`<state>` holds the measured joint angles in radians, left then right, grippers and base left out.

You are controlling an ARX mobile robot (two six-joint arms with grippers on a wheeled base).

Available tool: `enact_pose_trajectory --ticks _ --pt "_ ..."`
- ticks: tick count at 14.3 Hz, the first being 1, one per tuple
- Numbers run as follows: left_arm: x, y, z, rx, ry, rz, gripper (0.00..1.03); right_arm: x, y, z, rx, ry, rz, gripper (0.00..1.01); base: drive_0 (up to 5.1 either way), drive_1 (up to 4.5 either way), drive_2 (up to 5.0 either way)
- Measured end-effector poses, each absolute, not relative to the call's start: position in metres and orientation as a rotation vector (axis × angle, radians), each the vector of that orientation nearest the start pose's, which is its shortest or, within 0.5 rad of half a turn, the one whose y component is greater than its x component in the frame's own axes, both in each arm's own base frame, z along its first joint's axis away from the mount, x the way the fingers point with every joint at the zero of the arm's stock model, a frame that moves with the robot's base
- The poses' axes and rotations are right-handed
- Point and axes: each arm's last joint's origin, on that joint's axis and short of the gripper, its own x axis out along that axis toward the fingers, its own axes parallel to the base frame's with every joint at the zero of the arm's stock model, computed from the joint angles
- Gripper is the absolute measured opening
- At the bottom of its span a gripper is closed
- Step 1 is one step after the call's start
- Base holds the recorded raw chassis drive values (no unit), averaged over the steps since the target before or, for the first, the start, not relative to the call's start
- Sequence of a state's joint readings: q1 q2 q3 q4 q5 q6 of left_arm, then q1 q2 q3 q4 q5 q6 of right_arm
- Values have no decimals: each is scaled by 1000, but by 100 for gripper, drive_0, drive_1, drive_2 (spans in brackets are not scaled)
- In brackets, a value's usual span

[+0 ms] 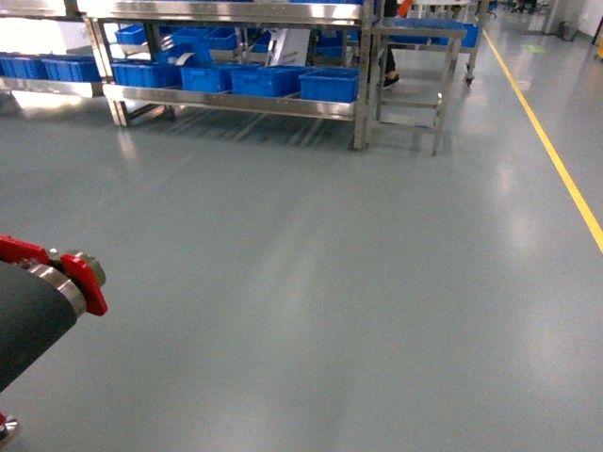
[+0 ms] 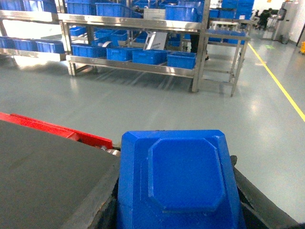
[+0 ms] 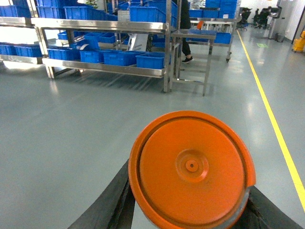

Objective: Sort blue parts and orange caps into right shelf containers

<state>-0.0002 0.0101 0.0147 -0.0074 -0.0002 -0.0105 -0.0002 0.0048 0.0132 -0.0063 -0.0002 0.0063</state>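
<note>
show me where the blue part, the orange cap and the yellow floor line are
blue part [image 2: 183, 179], left wrist view, centre of its raised octagonal face
orange cap [image 3: 191, 165], right wrist view, hub of its round face
yellow floor line [image 1: 556, 162], head view, mid-stripe

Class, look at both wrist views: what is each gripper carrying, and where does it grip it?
The left gripper holds a blue part by its lower sides; the right gripper holds an orange cap by its rim.

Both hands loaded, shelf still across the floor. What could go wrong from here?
1. The blue part and the orange cap fill the wrist views, so how well each is gripped can't be checked; either might drop during the drive.
2. A person stands by the steel shelf, near the likely path.
3. The blue bins look alike, so a wrong-bin drop is plausible.
</note>
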Motion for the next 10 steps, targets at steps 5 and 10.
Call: enact_pose_trajectory --ticks 5,10 --pt "97 0 167 -10 3 0 44 97 0 167 6 -2 0 43 -176 -176 -176" --pt "97 0 167 -10 3 0 44 97 0 167 6 -2 0 43 -157 -157 -157"
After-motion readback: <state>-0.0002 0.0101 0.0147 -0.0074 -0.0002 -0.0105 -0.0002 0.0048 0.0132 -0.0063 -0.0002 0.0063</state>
